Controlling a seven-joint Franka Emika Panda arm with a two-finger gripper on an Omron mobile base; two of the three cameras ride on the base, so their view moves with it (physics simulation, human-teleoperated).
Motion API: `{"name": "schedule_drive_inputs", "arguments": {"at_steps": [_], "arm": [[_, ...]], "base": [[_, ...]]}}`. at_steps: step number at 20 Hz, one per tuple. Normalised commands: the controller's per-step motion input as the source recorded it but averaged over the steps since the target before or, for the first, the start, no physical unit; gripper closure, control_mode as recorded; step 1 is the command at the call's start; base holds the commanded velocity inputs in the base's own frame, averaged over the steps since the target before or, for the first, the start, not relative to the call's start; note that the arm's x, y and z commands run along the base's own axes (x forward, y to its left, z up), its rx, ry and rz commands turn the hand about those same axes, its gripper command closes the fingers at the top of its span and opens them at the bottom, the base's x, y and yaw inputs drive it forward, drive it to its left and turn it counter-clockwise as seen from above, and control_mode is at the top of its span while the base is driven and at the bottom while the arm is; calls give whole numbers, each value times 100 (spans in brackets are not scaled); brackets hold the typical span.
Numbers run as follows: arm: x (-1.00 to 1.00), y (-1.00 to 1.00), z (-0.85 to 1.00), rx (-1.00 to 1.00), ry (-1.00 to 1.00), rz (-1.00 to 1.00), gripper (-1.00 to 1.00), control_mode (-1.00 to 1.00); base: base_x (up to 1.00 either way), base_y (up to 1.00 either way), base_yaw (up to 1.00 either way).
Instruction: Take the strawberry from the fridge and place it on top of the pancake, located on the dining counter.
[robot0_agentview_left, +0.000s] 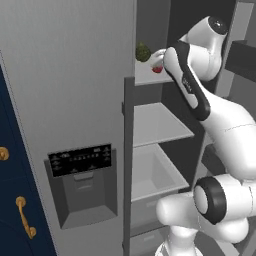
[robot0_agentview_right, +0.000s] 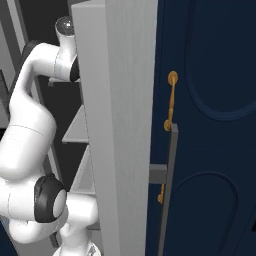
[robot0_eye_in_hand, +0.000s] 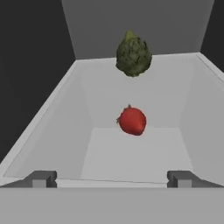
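We are in the reach-to-grasp step: our end effector (robot0_eye_in_hand: 111, 178), fingers spread wide and empty, faces the strawberry (robot0_eye_in_hand: 132, 120) on the upper shelf (robot0_agentview_left: 150, 76) of the open fridge (robot0_agentview_left: 70, 90), so next we advance and close, avoiding the green bumpy ball (robot0_eye_in_hand: 133, 54) behind.

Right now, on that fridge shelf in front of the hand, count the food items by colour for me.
Red: 1, the strawberry
Dark green: 1, the bumpy ball farther back on the shelf
Total: 2
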Motion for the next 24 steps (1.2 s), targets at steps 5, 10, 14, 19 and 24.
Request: {"name": "schedule_drive_inputs", "arguments": {"at_steps": [5, 10, 14, 19, 24], "arm": [[41, 0, -7, -1, 4, 0, -100, -100], [46, 0, -22, -7, 12, -1, -100, -100], [44, -11, -3, -1, 3, 0, -100, -100], [19, 0, -6, 0, 0, 0, -100, -100], [3, 1, -23, -1, 2, 0, -100, -100]], "base": [[0, 0, 0], [0, 0, 0], [0, 0, 0], [0, 0, 0], [0, 0, 0]]}}
